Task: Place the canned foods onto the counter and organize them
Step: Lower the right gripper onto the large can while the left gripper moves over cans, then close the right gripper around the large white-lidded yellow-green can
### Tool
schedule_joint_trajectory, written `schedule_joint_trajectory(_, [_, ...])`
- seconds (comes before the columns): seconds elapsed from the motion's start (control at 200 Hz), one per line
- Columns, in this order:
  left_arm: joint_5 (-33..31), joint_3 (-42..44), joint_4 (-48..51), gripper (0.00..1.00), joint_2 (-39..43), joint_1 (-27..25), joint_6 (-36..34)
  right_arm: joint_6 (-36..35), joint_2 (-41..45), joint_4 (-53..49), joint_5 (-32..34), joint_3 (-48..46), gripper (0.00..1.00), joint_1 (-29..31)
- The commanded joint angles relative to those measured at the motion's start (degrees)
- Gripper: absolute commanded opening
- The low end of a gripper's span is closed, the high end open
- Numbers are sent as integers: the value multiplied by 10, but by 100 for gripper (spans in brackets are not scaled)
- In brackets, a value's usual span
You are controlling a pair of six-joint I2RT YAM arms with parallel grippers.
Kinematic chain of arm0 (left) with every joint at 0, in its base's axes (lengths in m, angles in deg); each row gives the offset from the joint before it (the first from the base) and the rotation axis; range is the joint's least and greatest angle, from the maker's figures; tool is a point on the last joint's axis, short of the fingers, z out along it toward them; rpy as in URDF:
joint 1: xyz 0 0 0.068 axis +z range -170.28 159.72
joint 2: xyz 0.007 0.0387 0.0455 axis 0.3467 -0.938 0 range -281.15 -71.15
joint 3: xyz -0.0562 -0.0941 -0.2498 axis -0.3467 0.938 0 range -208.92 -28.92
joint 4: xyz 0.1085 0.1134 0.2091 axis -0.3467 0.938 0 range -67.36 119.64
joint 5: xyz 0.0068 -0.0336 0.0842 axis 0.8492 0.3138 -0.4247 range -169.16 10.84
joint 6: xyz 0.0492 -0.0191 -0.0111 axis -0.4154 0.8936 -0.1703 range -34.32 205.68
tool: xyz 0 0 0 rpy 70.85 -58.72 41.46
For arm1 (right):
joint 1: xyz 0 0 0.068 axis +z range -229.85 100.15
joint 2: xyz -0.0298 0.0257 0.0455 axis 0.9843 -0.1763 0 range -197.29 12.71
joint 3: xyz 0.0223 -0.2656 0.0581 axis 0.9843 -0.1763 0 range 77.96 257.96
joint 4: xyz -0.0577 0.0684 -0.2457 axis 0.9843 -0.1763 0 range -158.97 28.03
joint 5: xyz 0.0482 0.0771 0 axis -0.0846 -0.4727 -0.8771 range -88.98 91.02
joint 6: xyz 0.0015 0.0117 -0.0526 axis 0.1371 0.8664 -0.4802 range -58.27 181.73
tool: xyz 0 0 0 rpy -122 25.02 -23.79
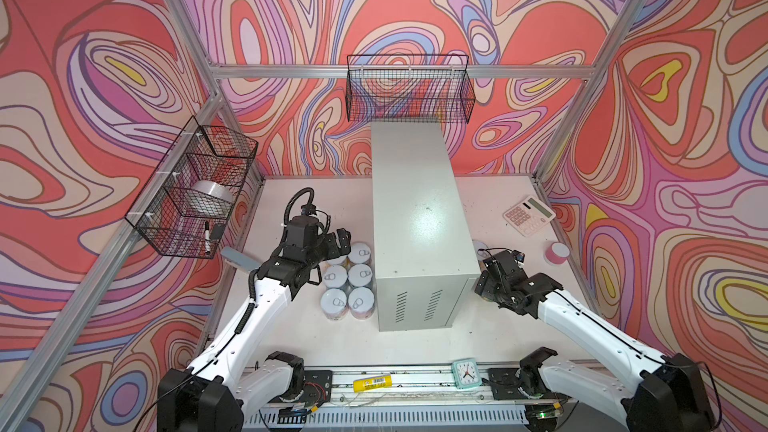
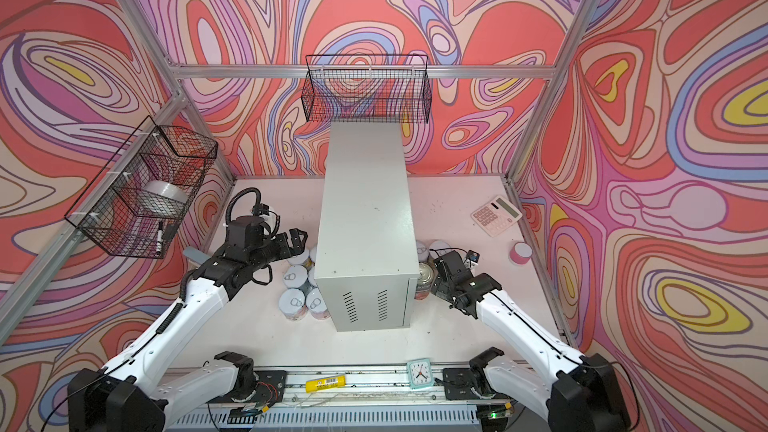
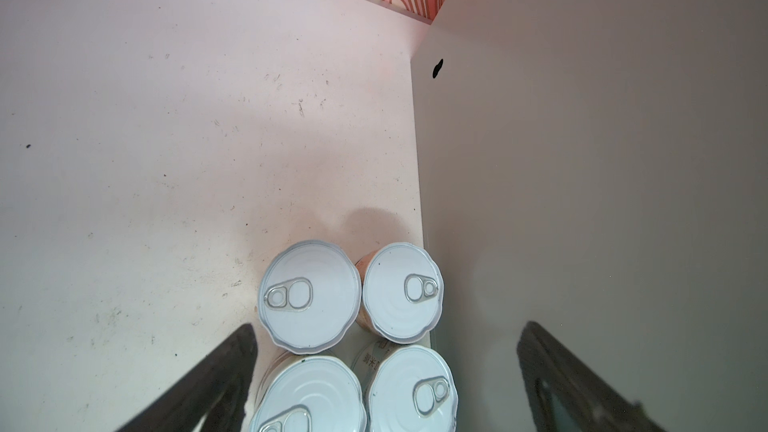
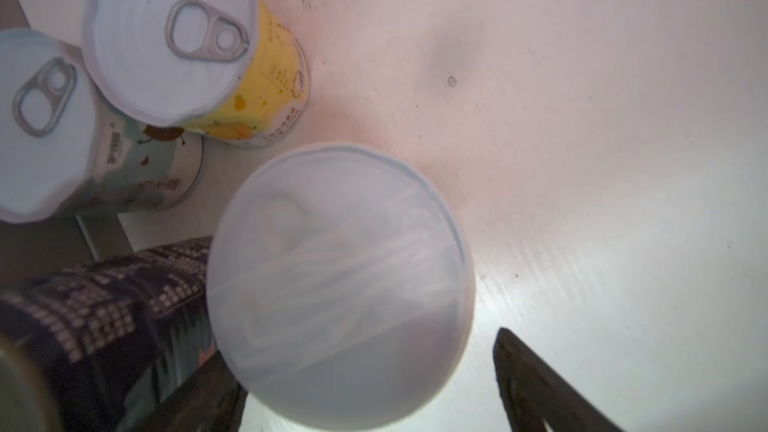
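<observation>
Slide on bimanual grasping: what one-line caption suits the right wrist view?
Right gripper, jaws open, flanks the white-lidded can; yellow can, green can and navy can sit nearby.

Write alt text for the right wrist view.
A white-lidded can stands on the white table between the open fingers of the right tool, not gripped. Beside it are a dark patterned can, plus a yellow can and a pale green can with pull-tab lids.

A calculator (image 1: pixel 529 215) lay to my right — a clock (image 1: pixel 465 373) and a yellow tube (image 1: pixel 372 382) nearer me, tape (image 1: pixel 212 198) in a basket (image 1: pixel 166 218).
</observation>
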Motion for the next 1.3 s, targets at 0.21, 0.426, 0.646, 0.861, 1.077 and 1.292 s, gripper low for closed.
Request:
schedule_joint_trajectory(0.21, [-2, 7, -11, 97, 2, 1, 9, -25, -63, 89, 85, 12, 95, 0])
schedule_joint_trajectory(0.426, [1, 7, -13, 97, -3, 0, 8, -37, -85, 112, 85, 12, 94, -2])
schedule_joint_trajectory(0.646, [0, 5, -13, 96, -3, 0, 8, -22, -98, 136, 58, -9, 90, -4])
schedule_joint_trajectory(0.861, [4, 5, -11, 96, -5, 0, 9, -16, -103, 132, 38, -17, 89, -4])
schedule_joint_trajectory(1.077, [2, 5, -9, 95, 0, 1, 9, -7, -90, 123, 43, -25, 78, -4])
schedule_joint_trajectory(1.292, [2, 5, -4, 95, 3, 1, 10, -8, -73, 94, 63, -18, 0, -4])
